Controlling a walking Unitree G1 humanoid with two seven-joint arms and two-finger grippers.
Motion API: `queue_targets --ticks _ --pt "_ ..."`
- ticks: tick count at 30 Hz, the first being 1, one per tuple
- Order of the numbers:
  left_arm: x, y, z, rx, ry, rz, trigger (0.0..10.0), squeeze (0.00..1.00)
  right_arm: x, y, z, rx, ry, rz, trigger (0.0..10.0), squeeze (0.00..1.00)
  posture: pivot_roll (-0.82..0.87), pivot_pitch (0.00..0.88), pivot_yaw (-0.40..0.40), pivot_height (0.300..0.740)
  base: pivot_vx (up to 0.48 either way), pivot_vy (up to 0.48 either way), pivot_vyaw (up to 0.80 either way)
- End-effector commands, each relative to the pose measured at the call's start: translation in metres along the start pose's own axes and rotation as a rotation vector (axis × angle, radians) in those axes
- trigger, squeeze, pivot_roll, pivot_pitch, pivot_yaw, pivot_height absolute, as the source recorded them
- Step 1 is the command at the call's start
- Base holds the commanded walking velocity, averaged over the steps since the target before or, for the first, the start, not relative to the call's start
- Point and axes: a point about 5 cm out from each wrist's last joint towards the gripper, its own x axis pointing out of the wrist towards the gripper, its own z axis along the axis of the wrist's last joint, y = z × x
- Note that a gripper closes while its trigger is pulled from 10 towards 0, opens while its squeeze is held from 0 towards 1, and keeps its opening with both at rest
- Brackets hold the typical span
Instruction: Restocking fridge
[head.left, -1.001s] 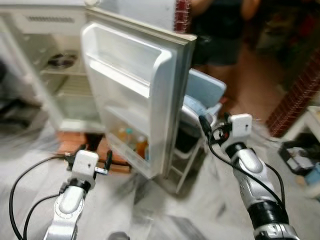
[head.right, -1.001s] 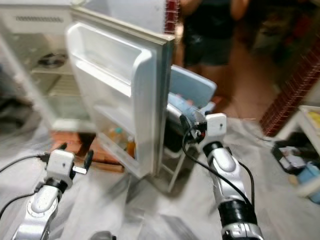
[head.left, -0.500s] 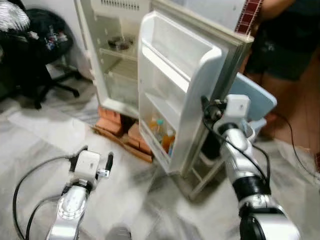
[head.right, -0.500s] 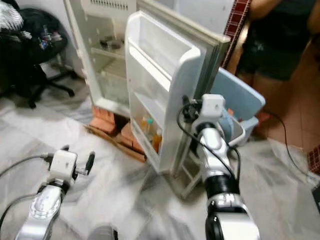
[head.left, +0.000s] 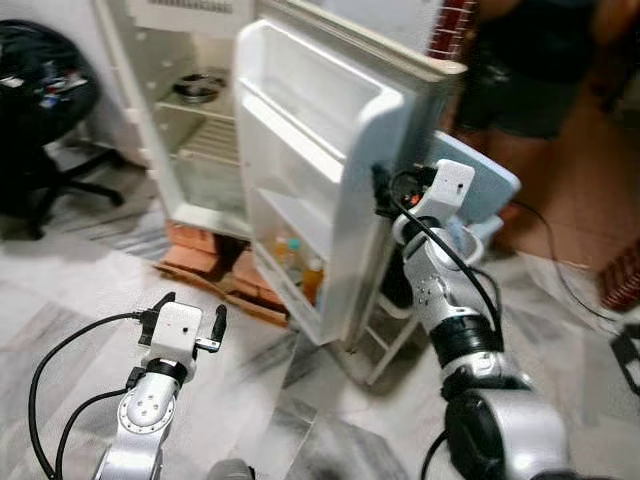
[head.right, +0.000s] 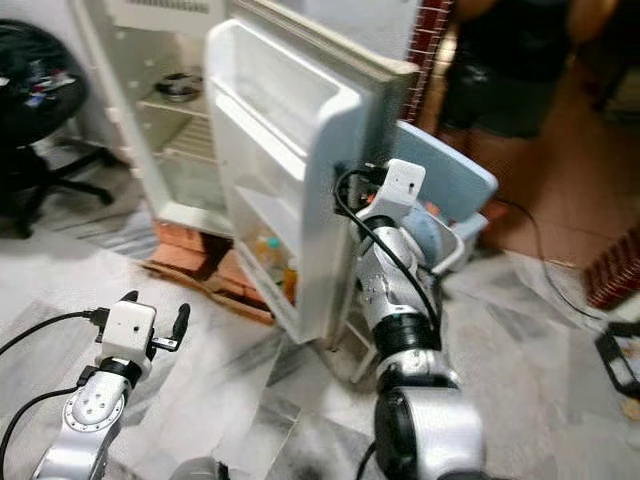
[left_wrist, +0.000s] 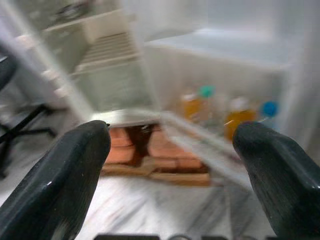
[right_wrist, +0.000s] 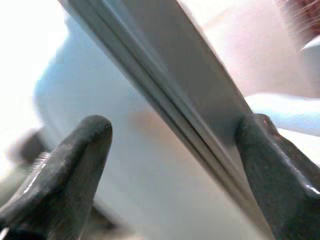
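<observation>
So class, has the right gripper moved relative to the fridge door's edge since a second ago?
Yes. The right gripper has closed in from beside the fridge door onto its outer edge.

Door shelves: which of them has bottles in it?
The lowest shelf of the open fridge door, near the floor, holds the bottles; the shelves above it look bare. The right pincer is at the door's edge.

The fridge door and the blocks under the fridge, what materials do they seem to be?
The fridge door looks like glossy white moulded plastic inside, with rounded shelf edges. The blocks look like matte reddish brick, rough and rectangular; blur leaves it unsure.
</observation>
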Motion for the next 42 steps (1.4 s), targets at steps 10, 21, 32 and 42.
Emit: queue_targets --ticks 10,21,32,42 --pt "-0.003 0.000 -0.002 -0.002 0.005 -0.006 10.0 0.00 -0.024 0.035 -0.019 -0.216 0.169 0.439 10.0 0.00 0.11 0.000 -0.065 0.740 0.000 0.000 0.00" --pt "-0.001 0.005 0.001 -0.046 -0.006 0.018 10.0 0.00 -0.087 -0.053 -0.005 -0.545 0.132 -0.054 10.0 0.00 0.10 0.000 -0.060 0.740 0.000 0.000 0.00" --pt "0.002 0.010 0.005 -0.054 -0.010 0.035 10.0 0.00 -0.097 -0.062 -0.011 -0.552 0.126 -0.158 10.0 0.00 0.09 0.000 -0.054 0.740 0.000 0.364 0.00" --pt "0.002 0.015 0.005 -0.047 -0.015 0.054 10.0 0.00 -0.100 -0.069 -0.009 -0.575 0.126 -0.203 10.0 0.00 0.09 0.000 -0.055 0.740 0.000 0.480 0.00"
